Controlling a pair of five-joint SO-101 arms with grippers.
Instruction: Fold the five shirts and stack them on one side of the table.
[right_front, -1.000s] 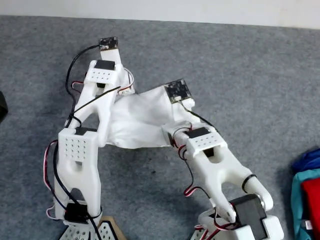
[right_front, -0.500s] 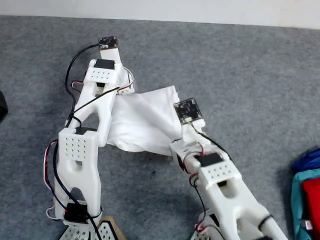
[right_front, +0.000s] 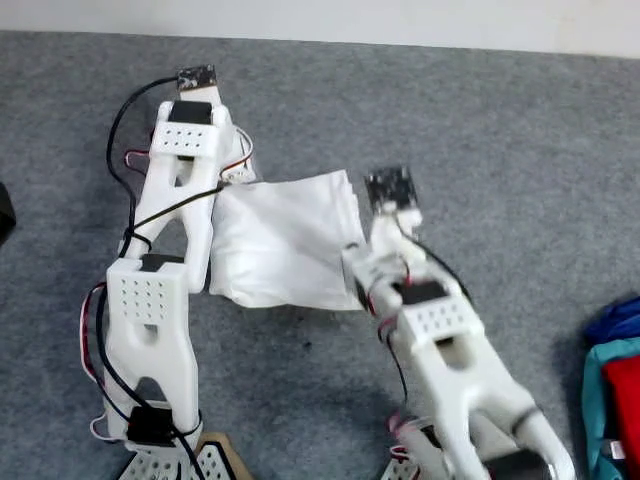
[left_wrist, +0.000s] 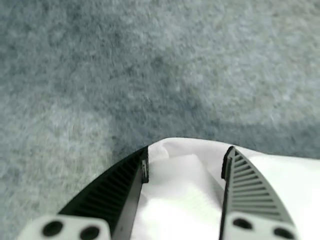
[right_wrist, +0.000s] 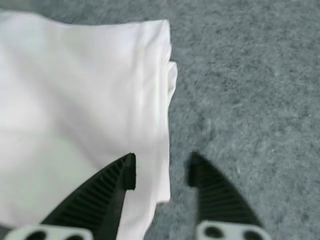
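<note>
White shirt (right_front: 285, 240) now lies flatter on the grey table (right_front: 520, 150), near its middle, as we draw the right claw (right_wrist: 160, 172) back to its side edge, spread. Our left claw (left_wrist: 185, 160) sits spread over the far corner. We judge this fold nearly done, stacking still ahead.
</note>
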